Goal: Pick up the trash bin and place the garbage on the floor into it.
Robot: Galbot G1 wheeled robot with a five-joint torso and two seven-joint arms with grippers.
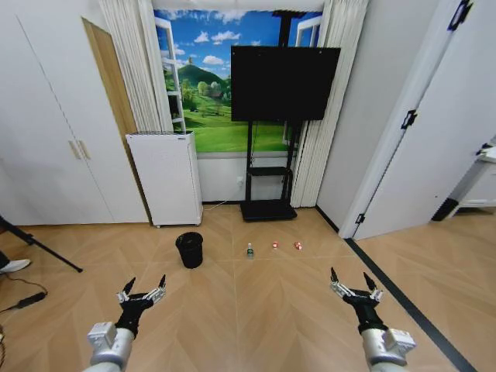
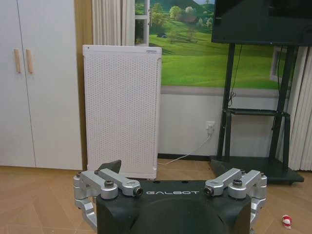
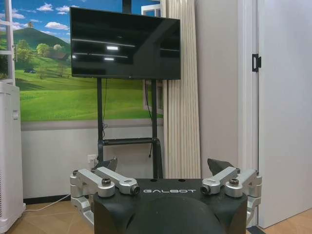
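Both grippers, left [image 1: 145, 286] and right [image 1: 356, 282], hang spread wide and empty over the wooden floor [image 1: 263, 310], well short of the small round black bag-lined bin [image 1: 189, 249], the little clear green-labelled bottle [image 1: 249, 250] and two tiny red-and-white wrappers [image 1: 286, 245].

"GALBOT" — on both gripper bodies — left gripper [image 2: 170, 183], right gripper [image 3: 165, 181]

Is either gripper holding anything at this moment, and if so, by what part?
Nothing is held. The left gripper and right gripper are both open and empty above the floor, well short of the trash bin and the garbage.
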